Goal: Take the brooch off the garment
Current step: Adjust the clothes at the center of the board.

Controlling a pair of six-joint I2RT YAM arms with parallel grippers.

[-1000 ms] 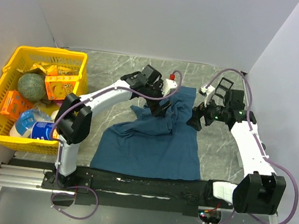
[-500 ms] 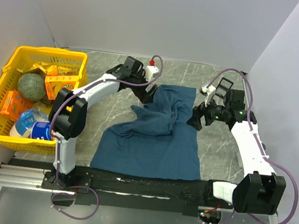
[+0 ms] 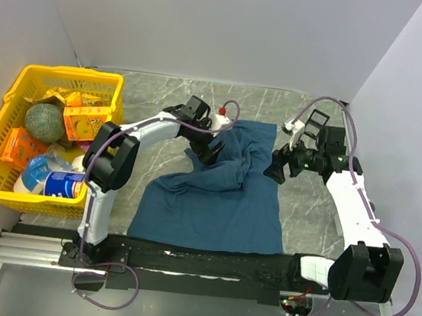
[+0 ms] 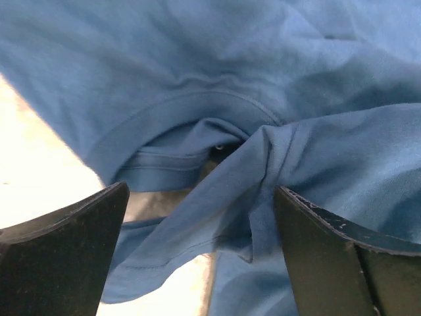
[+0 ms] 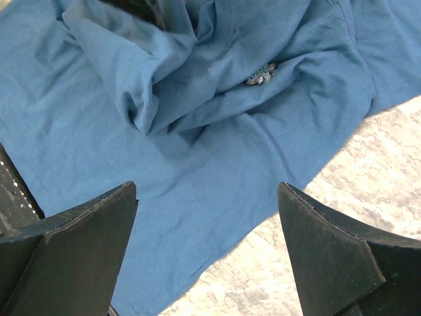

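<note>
Raised folds of the garment (image 5: 197,164) crowd the brooch (image 5: 262,74), seemingly reachable from above.

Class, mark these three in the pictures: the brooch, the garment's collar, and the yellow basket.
brooch (image 5: 261,74): right wrist view, centre of the sparkly cluster.
garment (image 4: 164,115): left wrist view, on its collar band.
yellow basket (image 3: 71,72): top external view, on its far rim.

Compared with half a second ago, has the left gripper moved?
Yes. The left gripper has shifted right, away from the yellow basket, and lower in the top view, over the garment.
</note>
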